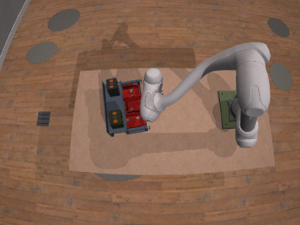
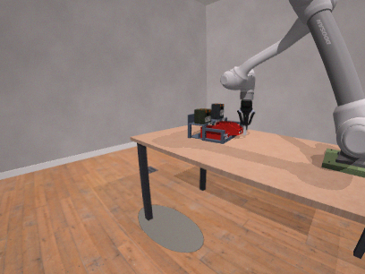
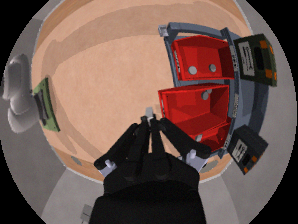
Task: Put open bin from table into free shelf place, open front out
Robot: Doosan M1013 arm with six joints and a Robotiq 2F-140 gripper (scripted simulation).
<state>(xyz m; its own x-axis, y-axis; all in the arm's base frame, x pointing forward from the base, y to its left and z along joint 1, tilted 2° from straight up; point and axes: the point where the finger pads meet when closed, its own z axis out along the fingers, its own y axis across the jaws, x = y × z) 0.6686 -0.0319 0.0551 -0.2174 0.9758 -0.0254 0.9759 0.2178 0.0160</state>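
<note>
A smooth white six-joint arm [image 1: 206,71] with rounded casings rises from a flat green base plate [image 1: 222,96] at one end of a pale wooden table top [image 1: 176,154]. The table stands on dark slim legs [image 2: 143,179] over a warm plank floor [image 2: 67,215] with grey discs, inside plain grey walls [image 2: 89,67].

On the table sits a blue-grey framed shelf unit [image 1: 106,110], angular and matte, with 2 dark boxy objects with orange marks [image 1: 112,87] on its upper board. In front of that board, 3 glossy red open bins [image 1: 133,106] stand in a row; the top view shows them side by side, filling the row. Small grey parts lie inside them. In the wrist view the nearer red bin [image 3: 200,106] shows a cut-down front wall facing the bare table side, with its long axis running from that front back under the board. Which of the 3 is the task's bin cannot be told; all lie in the shelf.

The black gripper [image 3: 152,123] hangs just in front of the row, its fingers closed on a small light-grey part, tips pointing down near the table.
</note>
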